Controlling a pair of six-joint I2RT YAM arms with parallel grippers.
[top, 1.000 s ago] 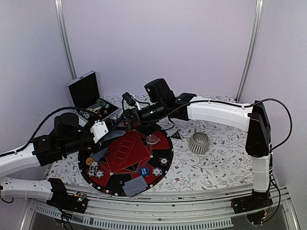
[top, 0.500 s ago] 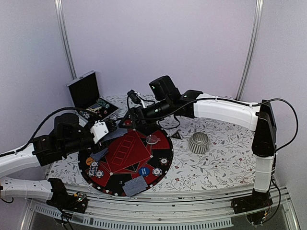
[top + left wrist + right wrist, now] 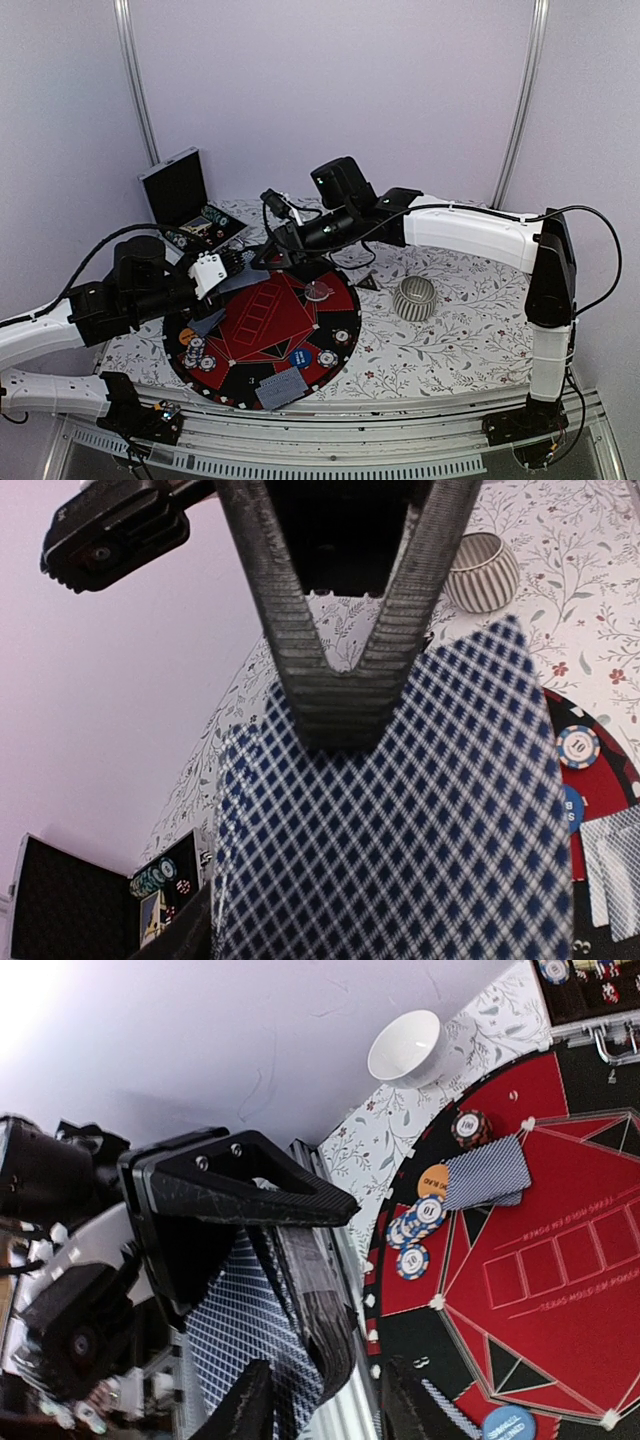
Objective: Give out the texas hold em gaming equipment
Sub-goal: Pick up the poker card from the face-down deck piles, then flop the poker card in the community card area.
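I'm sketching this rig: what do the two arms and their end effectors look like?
The left arm and right arm have white shells, black joints and loose black cables. The left end effector has black ribbed fingers and a white housing; the right end effector has dark fingers.

Chips (image 3: 197,352) on mat (image 3: 265,318); cup (image 3: 414,297) apparently beside

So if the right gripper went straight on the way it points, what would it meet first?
Probably the playing card that the left gripper holds in its jaws, right ahead and close; depth is unclear.
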